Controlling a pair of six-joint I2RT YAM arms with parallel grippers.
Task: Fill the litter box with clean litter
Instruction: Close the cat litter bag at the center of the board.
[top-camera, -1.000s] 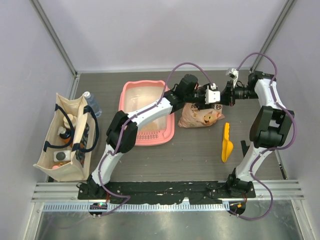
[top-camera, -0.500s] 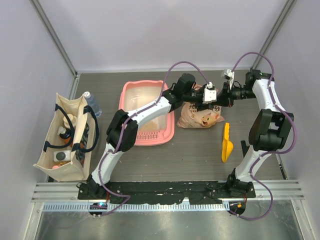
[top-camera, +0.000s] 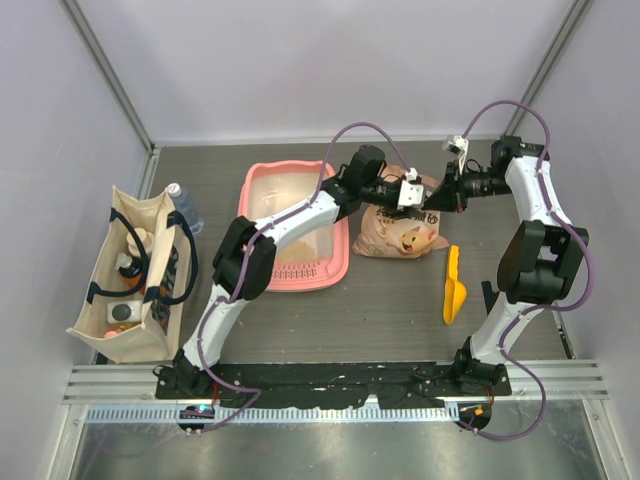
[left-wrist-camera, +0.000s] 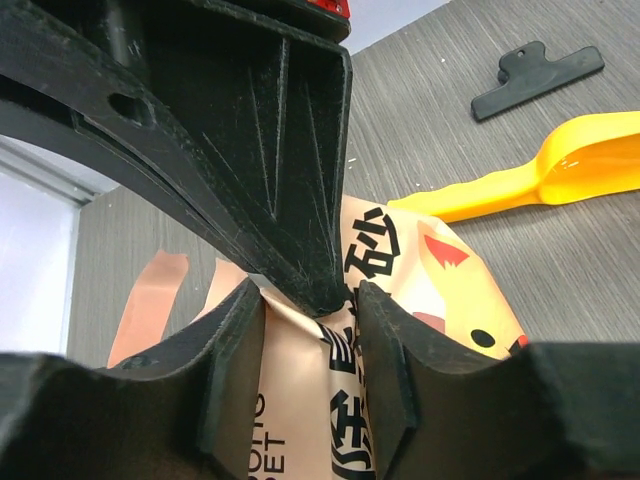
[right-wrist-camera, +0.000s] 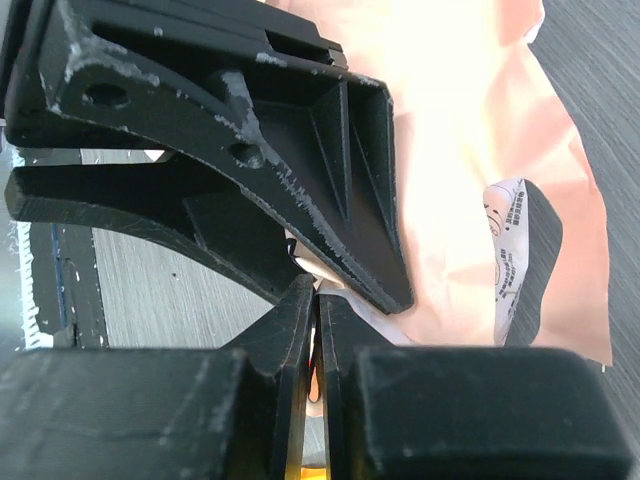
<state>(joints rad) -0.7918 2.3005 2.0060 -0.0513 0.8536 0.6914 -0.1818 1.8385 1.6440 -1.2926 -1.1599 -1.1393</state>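
Note:
The pink litter box (top-camera: 262, 190) lies left of centre, its pale floor partly under my left arm. No clean litter shows; the peach cat-print bag (top-camera: 400, 235) lies right of the box. At the bag's top edge both grippers meet tip to tip. My right gripper (top-camera: 437, 197) (right-wrist-camera: 317, 290) is shut on a thin flap of the bag (right-wrist-camera: 470, 150). My left gripper (top-camera: 412, 193) (left-wrist-camera: 310, 295) is open, and its fingers (left-wrist-camera: 235, 360) straddle the bag (left-wrist-camera: 440, 290) film and the right gripper's tip.
A yellow scoop (top-camera: 454, 285) (left-wrist-camera: 560, 175) lies right of the bag, and a black clip (left-wrist-camera: 537, 78) is on the table beyond it. At the far left stands a beige tote bag (top-camera: 135, 270) with a bottle (top-camera: 185, 207) behind it.
Both grippers have barely moved along the bag's top. The left jaws have narrowed around the bag edge held by the right gripper.

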